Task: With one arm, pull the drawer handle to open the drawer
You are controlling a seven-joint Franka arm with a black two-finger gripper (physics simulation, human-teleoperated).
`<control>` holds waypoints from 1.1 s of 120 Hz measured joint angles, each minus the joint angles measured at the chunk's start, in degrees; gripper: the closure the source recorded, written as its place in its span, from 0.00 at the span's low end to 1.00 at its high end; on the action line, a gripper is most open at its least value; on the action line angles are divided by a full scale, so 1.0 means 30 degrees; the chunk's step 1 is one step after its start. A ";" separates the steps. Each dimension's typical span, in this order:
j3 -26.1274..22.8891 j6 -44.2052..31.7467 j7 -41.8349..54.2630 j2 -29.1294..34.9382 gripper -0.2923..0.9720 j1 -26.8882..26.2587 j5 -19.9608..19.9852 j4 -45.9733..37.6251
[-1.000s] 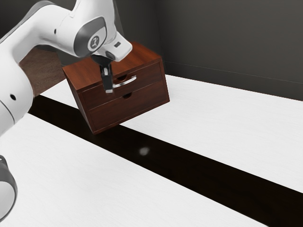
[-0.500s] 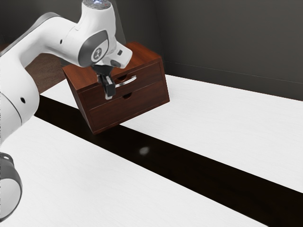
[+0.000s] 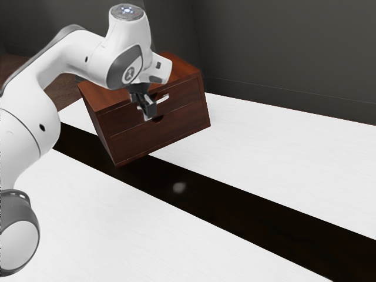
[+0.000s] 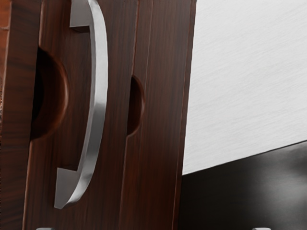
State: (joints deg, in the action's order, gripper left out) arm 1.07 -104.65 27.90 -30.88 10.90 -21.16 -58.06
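A dark red-brown wooden cabinet (image 3: pixel 117 88) with two drawers stands on the table, turned at an angle. The upper drawer (image 3: pixel 183 91) carries a curved silver handle (image 3: pixel 163 97), and its front looks flush with the lower drawer (image 3: pixel 173 124). My black gripper (image 3: pixel 148 108) hangs right in front of the handle's end on the exterior view's left, fingers pointing at the drawer front. It is open. Up close in the wrist view, the handle (image 4: pixel 94 96) arches over a rounded recess, with the lower drawer's notch (image 4: pixel 136 105) beside it.
The white table (image 3: pixel 282 147) stretches to the exterior view's right of the cabinet. A wide black stripe (image 3: pixel 235 205) crosses it diagonally in front of the cabinet. A dark wall (image 3: pixel 282 41) rises behind.
My hand has shifted toward the exterior view's right along the upper drawer front and turned, coming in close to the handle's end. The cabinet and drawers have not moved.
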 joint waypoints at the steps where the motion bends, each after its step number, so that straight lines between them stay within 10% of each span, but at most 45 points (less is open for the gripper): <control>1: 0.0003 -0.0023 -0.0032 -0.0021 0.36 -0.0001 0.0005 0.0027; 132: -0.0110 -0.3849 0.0209 -0.1759 0.38 0.0351 0.1704 0.0595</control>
State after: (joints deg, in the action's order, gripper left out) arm 0.74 -116.20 28.52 -36.15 11.95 -16.05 -56.28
